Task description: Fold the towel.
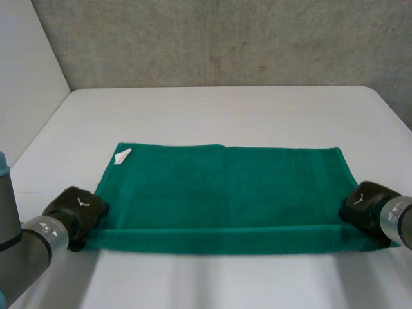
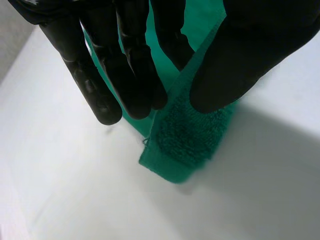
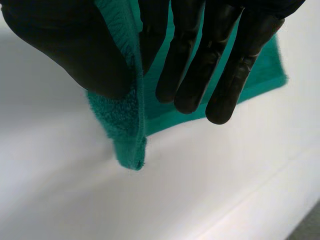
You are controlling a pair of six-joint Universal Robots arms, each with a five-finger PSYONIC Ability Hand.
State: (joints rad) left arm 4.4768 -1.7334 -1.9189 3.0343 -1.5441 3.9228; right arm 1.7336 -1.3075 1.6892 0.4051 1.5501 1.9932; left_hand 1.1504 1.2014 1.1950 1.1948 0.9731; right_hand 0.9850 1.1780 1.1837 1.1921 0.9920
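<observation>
Nearest you, the left robot hand (image 1: 76, 209) pinches the green towel (image 1: 225, 193) at its near left corner, thumb against fingers; the right robot hand (image 1: 368, 205) pinches the near right corner likewise. The rest lies spread on the white worktop (image 1: 225, 109). At the far left corner you see a small white label (image 1: 122, 155), too small to read
</observation>
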